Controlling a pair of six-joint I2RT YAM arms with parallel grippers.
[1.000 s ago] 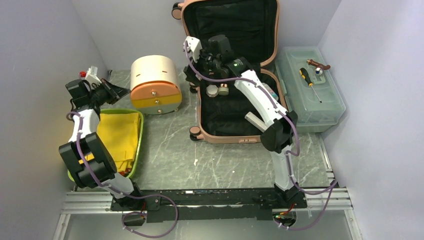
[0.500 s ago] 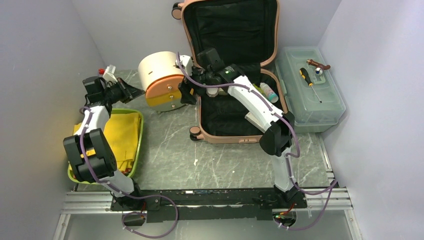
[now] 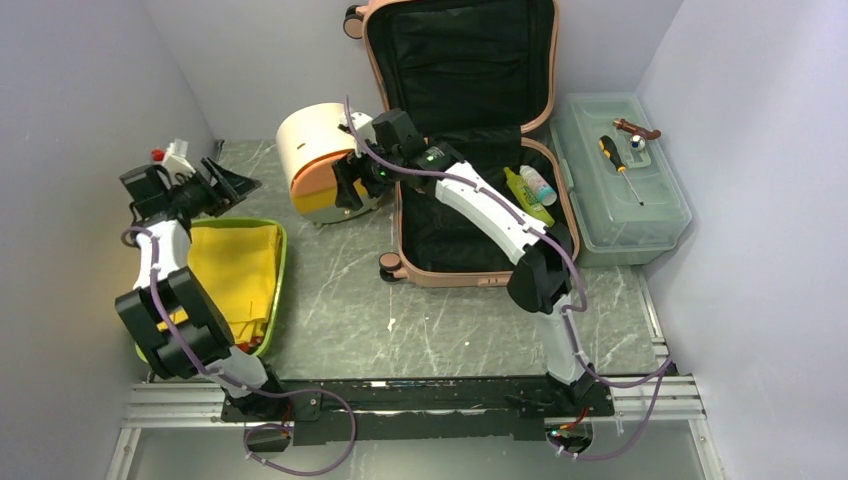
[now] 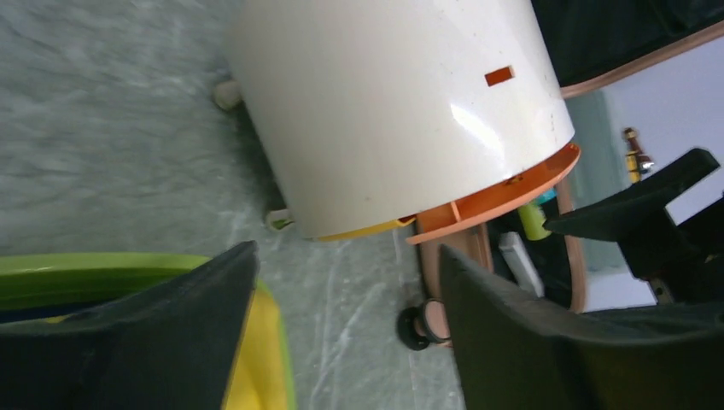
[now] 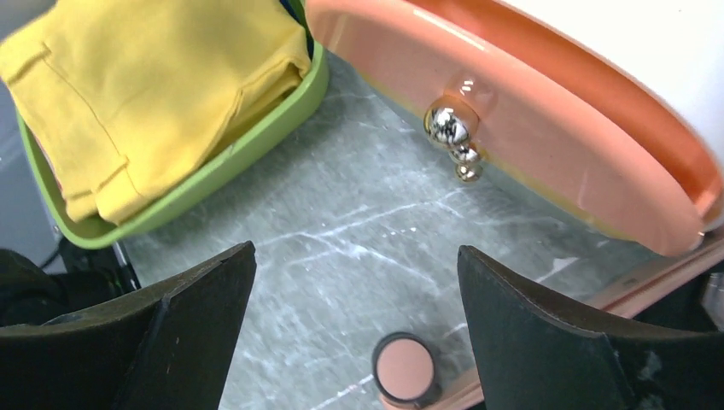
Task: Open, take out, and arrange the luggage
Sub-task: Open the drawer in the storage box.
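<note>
The luggage (image 3: 460, 279), a salmon-pink suitcase, lies open at the back centre with its lid standing against the wall. A green bottle (image 3: 525, 197) and a white bottle (image 3: 540, 185) lie in its black lining. My right gripper (image 3: 345, 190) reaches left out of the suitcase, open and empty, just in front of the cream half-round box (image 3: 315, 145). In the right wrist view the right gripper (image 5: 354, 273) hangs over bare table, near a suitcase wheel (image 5: 405, 368). My left gripper (image 3: 232, 185) is open and empty to the left of the box, a gap away. The left wrist view shows the left gripper (image 4: 346, 282) facing the box (image 4: 393, 111).
A green tray (image 3: 280, 260) holding yellow cloth (image 3: 235, 270) sits at front left. The box's orange drawer front (image 5: 529, 154) carries metal knobs (image 5: 448, 124). A translucent toolbox (image 3: 620, 210) with a screwdriver (image 3: 618, 165) on its lid stands right of the suitcase. Walls close in on both sides.
My right arm swung left out of the suitcase to the box's front. My left gripper pushed the box towards the suitcase, then drew back and opened. The box now sits turned, closer to the suitcase.
</note>
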